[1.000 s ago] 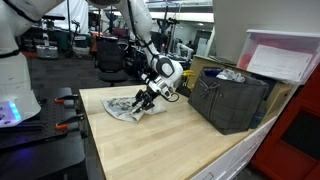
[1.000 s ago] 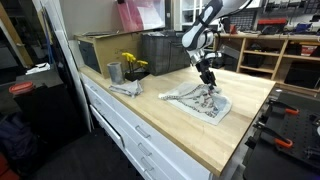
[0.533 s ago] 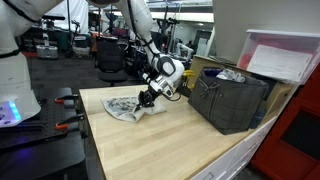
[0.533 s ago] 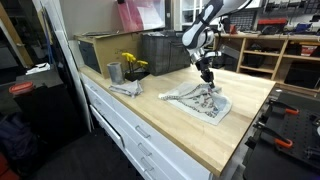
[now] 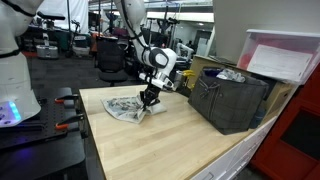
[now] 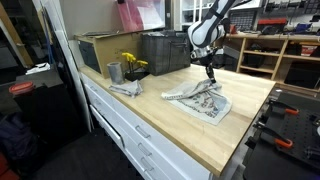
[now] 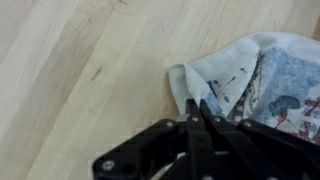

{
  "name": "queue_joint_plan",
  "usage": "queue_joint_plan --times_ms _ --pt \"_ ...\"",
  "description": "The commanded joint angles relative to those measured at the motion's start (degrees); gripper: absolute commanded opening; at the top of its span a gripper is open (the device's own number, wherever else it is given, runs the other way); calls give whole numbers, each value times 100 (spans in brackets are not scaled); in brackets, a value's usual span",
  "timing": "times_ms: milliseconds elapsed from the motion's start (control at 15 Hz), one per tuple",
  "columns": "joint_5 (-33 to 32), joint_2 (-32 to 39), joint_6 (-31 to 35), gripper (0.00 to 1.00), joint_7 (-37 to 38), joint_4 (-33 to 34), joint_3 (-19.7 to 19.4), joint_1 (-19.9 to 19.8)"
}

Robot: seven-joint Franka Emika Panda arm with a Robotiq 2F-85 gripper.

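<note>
While my claw [image 7: 200, 104] hangs over the pale, wood-grained worktop [image 7: 80, 60], its two dark fingers are closed on the folded edge of a soft, crumpled printed cloth [image 7: 270, 75], which lies rumpled on the worktop, apart from the dark rectangular bin [image 5: 232, 100]

Crumpled printed cloth [image 5: 122, 106] lies on light wooden table [image 5: 170, 145]. Gripper [image 5: 148, 100] over cloth's edge. Dark mesh crate [image 5: 232, 102] well apart on the same table.

Soft matt printed cloth [image 7: 262, 70], smooth pale wood tabletop [image 7: 70, 60] w/ faint grain, blk matt tool [image 7: 198, 108]
</note>
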Motion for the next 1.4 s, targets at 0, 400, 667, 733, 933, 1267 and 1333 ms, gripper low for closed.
queue_joint_plan --times_ms 0,400,667,733,933,1267,1333 --pt "-369 -829 951 1 -518 -1122 61 37" --pt "145 -1405 941 1 -1040 -1587 433 119" --pt "459 -1737 913 1 -2157 -1932 648 102" --pt "428 -1811 951 1 -2398 -2030 642 132" --pt "479 -1991 884 1 -3062 -2260 628 178" --pt "518 -2199 831 1 -3174 -2513 619 373" --pt "485 -2236 866 1 -3073 -2578 639 469"
